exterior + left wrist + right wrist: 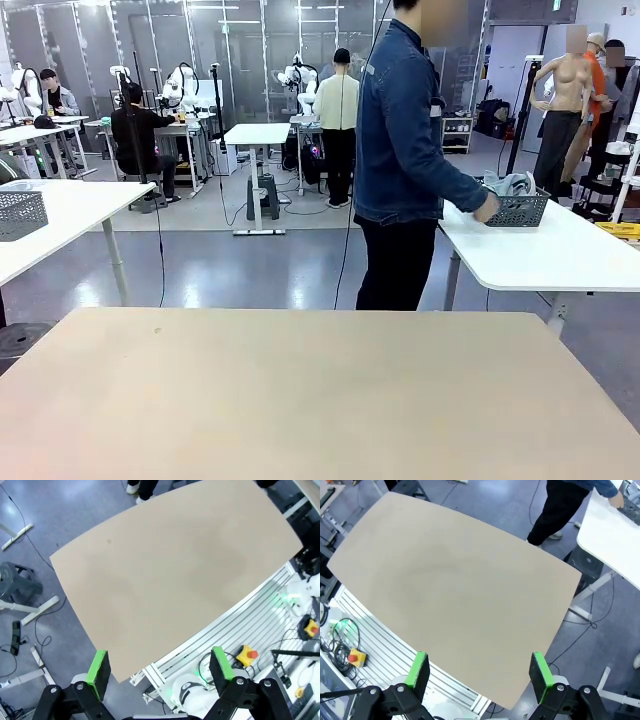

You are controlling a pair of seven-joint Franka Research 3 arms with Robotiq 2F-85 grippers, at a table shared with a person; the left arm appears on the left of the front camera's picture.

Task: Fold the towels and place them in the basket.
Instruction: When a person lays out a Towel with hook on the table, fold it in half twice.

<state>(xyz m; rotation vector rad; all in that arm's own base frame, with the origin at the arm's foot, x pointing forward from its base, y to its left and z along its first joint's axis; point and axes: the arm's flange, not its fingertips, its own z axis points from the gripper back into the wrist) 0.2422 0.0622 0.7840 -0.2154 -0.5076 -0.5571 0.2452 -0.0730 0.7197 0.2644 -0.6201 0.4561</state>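
Left claw (159,662), right claw (478,665), both agape over one table (300,400)

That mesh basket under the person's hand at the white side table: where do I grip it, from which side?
Take the basket by its top rim from above, one finger inside the wall, one outside: the flared mesh sides give no parallel faces. Use the end away from the person's hand, where less grey cloth heaps over the rim. Likely out of reach now.

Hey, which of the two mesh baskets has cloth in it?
The basket on the right white table, at the person's hand: grey cloth heaps above its rim. The left basket shows none.
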